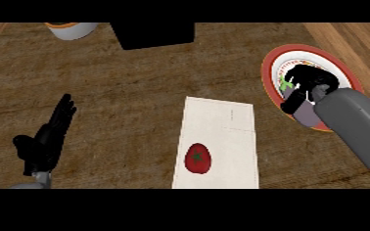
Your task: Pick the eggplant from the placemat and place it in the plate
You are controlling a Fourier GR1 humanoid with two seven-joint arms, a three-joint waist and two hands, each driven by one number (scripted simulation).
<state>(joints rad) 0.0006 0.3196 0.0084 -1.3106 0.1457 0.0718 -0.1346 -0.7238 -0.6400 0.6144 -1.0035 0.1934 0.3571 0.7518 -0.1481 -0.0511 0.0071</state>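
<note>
Black right robot hand (pixel 312 80) curled round eggplant (pixel 288 84) (mostly hidden) over plate (pixel 266 73); left robot hand (pixel 45 137) open.

text: none readable | labels: none | numbers: 0 seen

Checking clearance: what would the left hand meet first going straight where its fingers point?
Bare counter at first; then the line from the left hand nears the corner of the black box, beside the cup; depth unclear.
</note>
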